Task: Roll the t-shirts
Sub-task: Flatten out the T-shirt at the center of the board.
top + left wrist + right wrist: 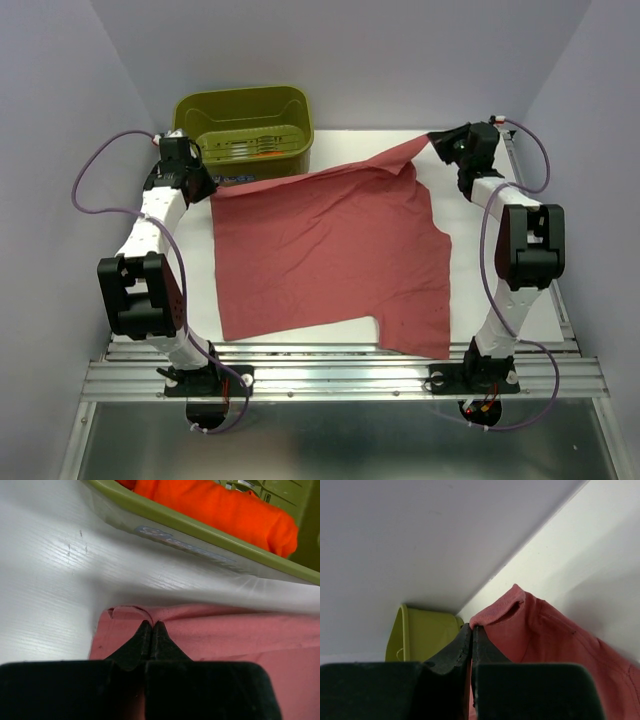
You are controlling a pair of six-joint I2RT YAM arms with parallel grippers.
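A large dusty-rose cloth t-shirt [320, 250] is spread flat on the white table [45, 580], its two far corners pinched by the fully closed left gripper [151, 625] and right gripper [471, 628], apparently to be pulled smooth for rolling, while a bright orange rolled t-shirt [215, 507] is stored in the olive-green plastic tub [300, 112] behind.

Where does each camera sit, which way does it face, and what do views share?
Top external: above and behind, looking down at the rose t-shirt on the table; left arm and right arm show whole.
Left wrist: on the left arm, facing forward past the shut left claw on the shirt's edge to the tub holding an orange roll.
Right wrist: facing past the shut right claw, pinching a raised shirt corner, toward the wall.
Shared: all show shirt and tub.
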